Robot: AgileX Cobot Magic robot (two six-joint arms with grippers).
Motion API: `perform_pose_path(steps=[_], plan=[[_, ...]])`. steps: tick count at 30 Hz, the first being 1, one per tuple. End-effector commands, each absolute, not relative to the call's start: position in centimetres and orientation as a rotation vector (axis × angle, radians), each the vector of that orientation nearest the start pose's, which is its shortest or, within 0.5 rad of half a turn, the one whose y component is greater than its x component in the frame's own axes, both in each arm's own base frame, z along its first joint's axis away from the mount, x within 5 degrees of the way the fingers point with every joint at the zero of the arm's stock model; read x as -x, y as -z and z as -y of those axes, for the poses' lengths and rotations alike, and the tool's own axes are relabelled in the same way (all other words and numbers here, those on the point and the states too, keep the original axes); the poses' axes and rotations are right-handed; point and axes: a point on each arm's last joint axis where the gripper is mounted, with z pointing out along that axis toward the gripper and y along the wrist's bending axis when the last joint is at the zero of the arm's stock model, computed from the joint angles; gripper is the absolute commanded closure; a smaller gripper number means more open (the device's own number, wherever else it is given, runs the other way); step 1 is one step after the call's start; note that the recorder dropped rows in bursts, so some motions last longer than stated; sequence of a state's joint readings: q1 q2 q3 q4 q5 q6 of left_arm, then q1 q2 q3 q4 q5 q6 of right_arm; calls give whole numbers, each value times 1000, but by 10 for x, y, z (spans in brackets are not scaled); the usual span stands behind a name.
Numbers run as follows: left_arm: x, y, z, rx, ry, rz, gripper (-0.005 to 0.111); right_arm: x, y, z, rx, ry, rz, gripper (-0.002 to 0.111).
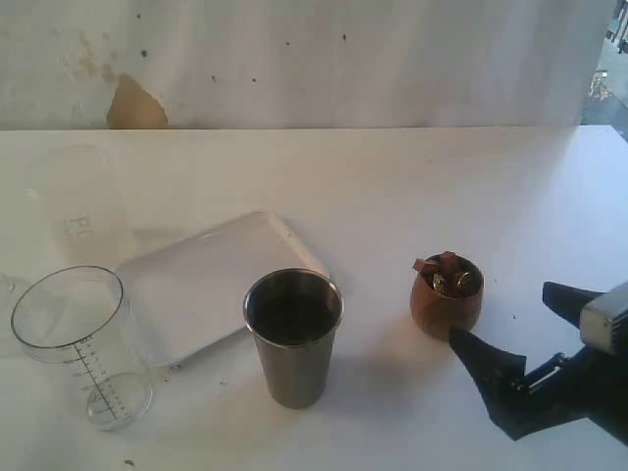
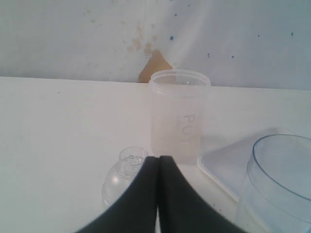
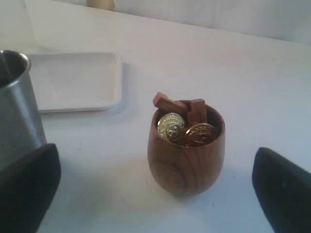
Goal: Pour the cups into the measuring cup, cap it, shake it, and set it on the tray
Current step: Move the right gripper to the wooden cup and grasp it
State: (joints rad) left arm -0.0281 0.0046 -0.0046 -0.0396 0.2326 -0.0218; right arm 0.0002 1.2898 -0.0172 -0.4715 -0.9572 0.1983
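Exterior view: the white tray (image 1: pixel 196 285) lies flat on the table (image 1: pixel 392 186). The steel tumbler (image 1: pixel 292 339) stands upright just beside the tray's near right corner. The measuring cup (image 1: pixel 83 343) stands upright off the tray's near left corner. The wooden cup (image 1: pixel 446 299) sits apart, to the right of the tray. The right fingers (image 1: pixel 491 368) are spread wide beyond that cup, and one tip is close to its base.

Left wrist view: the left fingers (image 2: pixel 141 199) are pressed together with nothing between them. A frosted cup (image 2: pixel 179 116) stands just beside a tray corner. A clear domed lid (image 2: pixel 124 174) lies near the fingertips.

Right wrist view: the wooden cup stands between the spread fingers, untouched. Gold coins (image 3: pixel 171 127) and wooden blocks (image 3: pixel 167 103) show at its rim. The tray lies behind it.
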Motion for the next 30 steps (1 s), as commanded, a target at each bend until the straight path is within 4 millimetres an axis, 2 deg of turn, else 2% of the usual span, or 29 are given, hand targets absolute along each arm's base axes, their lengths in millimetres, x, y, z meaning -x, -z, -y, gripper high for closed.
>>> perform_pose_path(steps=[1, 8, 20, 30], plan=[[-55, -192, 3, 19, 81, -1717, 107, -172, -153, -34, 359, -289, -1807, 4], [-55, -192, 3, 19, 81, -1717, 107, -195, -137, -35, 347, -319, -1866, 4], [-55, -192, 3, 19, 81, -1717, 107, -217, -114, -35, 371, -312, -1907, 4], [-55, -192, 3, 19, 81, -1717, 107, -247, -99, -35, 371, -315, -1907, 4]])
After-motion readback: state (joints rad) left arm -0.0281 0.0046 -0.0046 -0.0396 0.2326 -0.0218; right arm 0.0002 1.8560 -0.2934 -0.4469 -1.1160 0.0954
